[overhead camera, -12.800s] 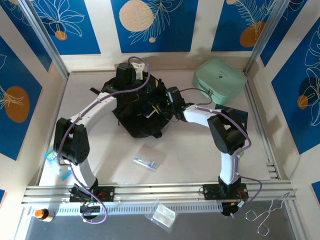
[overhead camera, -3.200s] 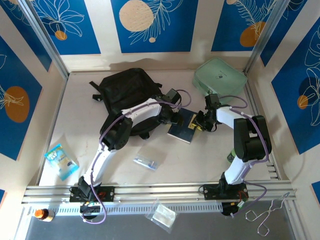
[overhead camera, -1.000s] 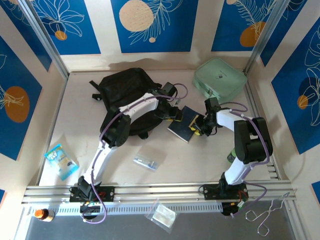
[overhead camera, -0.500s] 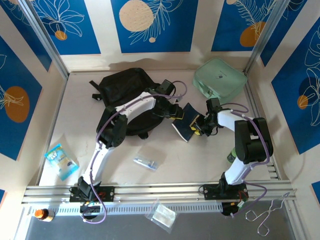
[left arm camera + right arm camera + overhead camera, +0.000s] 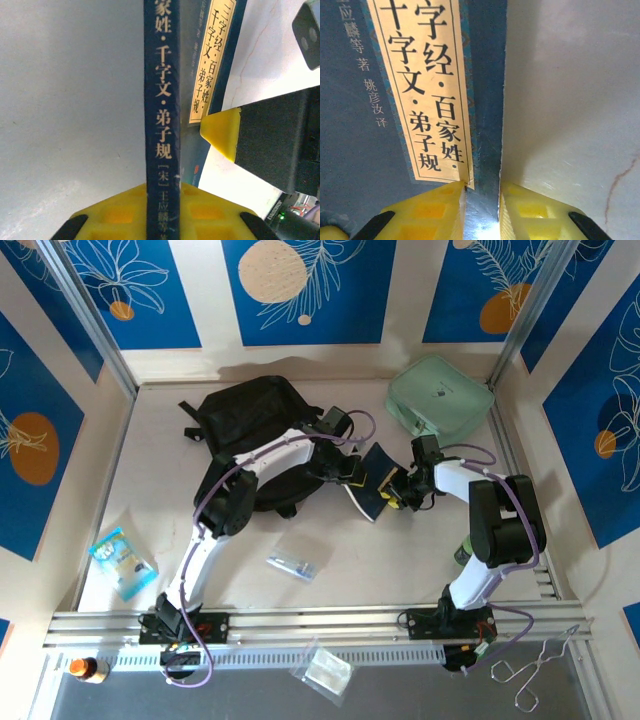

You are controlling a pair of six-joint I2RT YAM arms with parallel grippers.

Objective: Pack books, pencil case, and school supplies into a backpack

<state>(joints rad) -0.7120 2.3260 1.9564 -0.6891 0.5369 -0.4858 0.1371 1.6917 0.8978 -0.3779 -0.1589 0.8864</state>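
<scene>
- Top external: backpack (image 5: 250, 425) lay at left, the book not yet inside.
- Centre-left: left gripper (image 5: 352, 472) had just clamped its fingers on the navy book (image 5: 372, 485), at the spine.
- Book was tipped on edge, flat a second earlier.
- At right: right gripper (image 5: 397, 496) was clamped on the opposite edge. Judged ready to carry.

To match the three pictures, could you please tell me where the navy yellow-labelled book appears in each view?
Top external: book centre-right, tilted, between left pincer and right pincer.
Left wrist: spine up the centre.
Right wrist: cover across the left half.
Shared landmark: its yellow label, in both wrist views.
</scene>
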